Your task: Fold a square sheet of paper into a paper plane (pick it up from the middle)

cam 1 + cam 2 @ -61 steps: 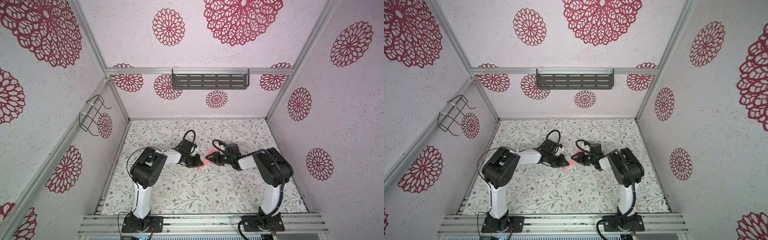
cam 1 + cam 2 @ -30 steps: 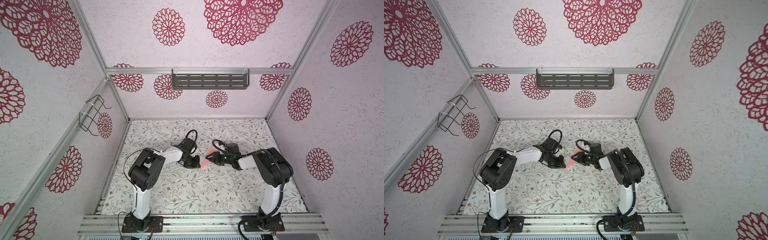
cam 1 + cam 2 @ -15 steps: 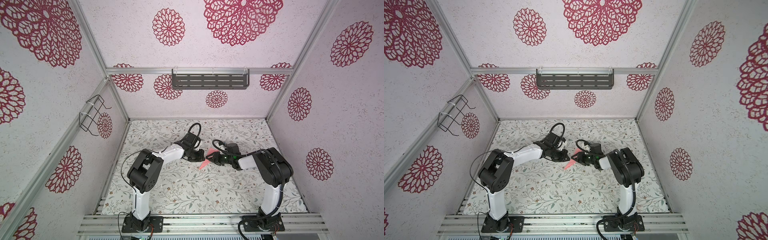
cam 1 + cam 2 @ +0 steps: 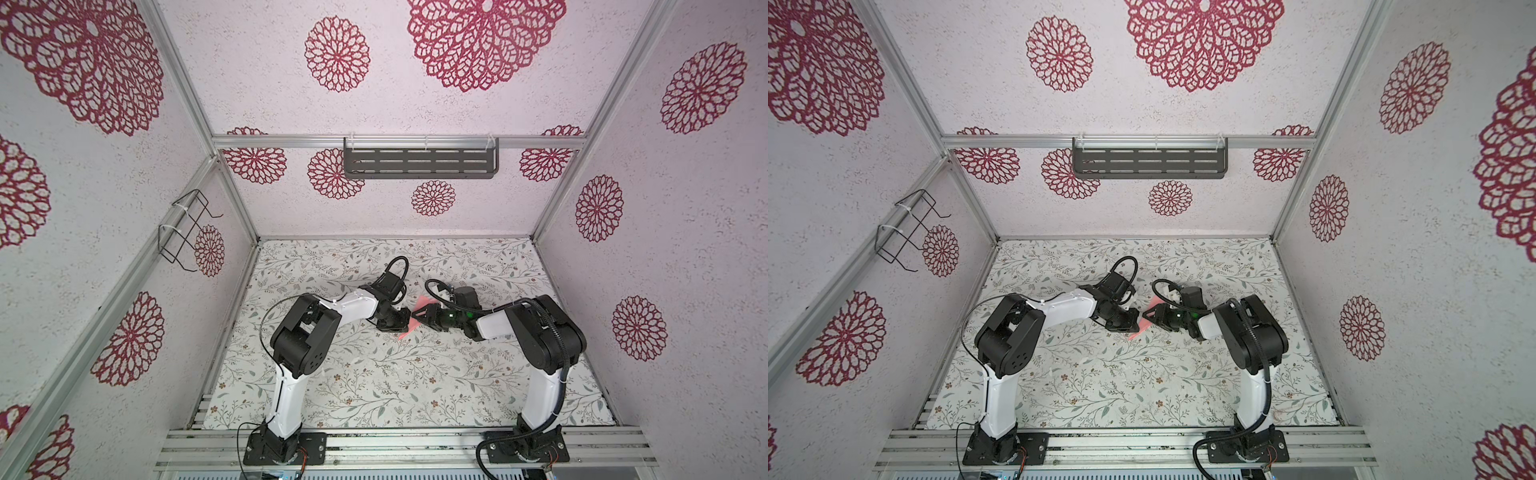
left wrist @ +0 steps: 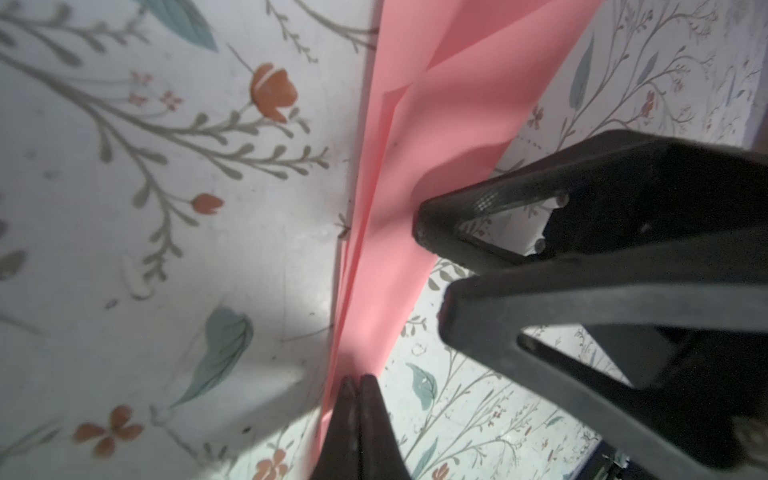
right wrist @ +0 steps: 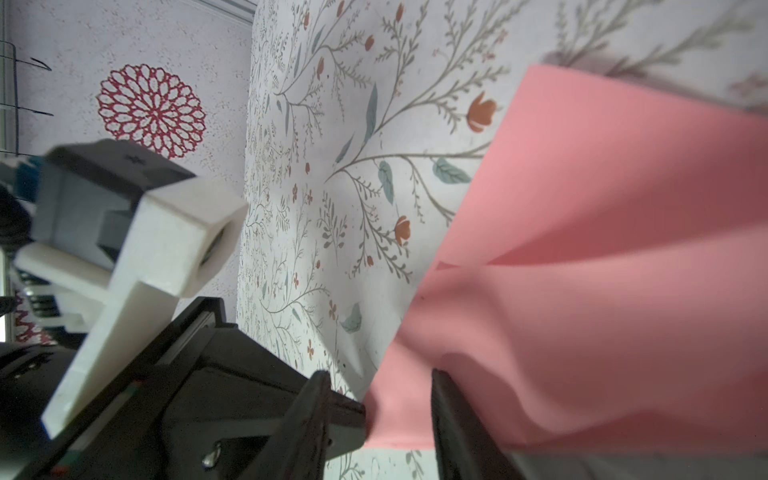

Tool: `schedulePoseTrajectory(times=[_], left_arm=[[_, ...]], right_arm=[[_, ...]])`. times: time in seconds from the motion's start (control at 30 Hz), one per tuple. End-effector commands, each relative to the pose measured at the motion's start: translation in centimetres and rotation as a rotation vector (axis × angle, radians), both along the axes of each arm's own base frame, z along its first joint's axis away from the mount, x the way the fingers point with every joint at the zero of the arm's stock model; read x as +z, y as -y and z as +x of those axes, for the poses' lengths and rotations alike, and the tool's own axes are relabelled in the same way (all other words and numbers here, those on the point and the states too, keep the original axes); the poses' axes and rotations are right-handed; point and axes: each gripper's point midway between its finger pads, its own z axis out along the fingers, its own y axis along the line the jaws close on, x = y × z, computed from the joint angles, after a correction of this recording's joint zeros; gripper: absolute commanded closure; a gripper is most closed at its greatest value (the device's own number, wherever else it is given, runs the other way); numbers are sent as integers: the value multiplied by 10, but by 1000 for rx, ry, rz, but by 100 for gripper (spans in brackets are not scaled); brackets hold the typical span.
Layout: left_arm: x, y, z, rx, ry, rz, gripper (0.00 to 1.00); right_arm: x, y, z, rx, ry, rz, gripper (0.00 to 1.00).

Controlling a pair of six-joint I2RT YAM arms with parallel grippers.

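Salmon-pink sheet (image 5: 415, 166): thin, matte, folded into layered strip with angled flaps and sharp creases. Sits mid-table on floral-print tabletop (image 4: 1100, 374), between both arms. Left gripper (image 5: 355, 386): black tapered fingers pressed together, pinching layered edge. Right gripper (image 6: 380, 390): jaws part-spread, straddling puffed fold.

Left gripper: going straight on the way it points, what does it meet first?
The pink paper, lying right at the tips of the shut left gripper; whether they already touch is unclear.
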Motion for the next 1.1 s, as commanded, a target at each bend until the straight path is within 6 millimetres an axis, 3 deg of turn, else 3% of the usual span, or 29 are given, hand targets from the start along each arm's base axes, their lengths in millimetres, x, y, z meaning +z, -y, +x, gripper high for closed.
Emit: schedulePoseTrajectory(times=[0.0,0.4,0.87,1.03,1.07], left_arm=[[-5,-10,-9,-28,9,99,99],[-10,-26,-28,-52,5,214,99],[-1,-28,-49,-85,-19,230,100],[12,-26,-39,-71,31,215,100],[32,-23,-31,-57,80,178,100]], right_arm=[[-40,21,-10,-67,-122,-91,56],[-43,26,-9,-84,-131,-96,56],[-45,28,-9,-99,-142,-87,56],[-45,27,-9,-98,-143,-83,56],[-45,27,-9,-99,-143,-82,56]])
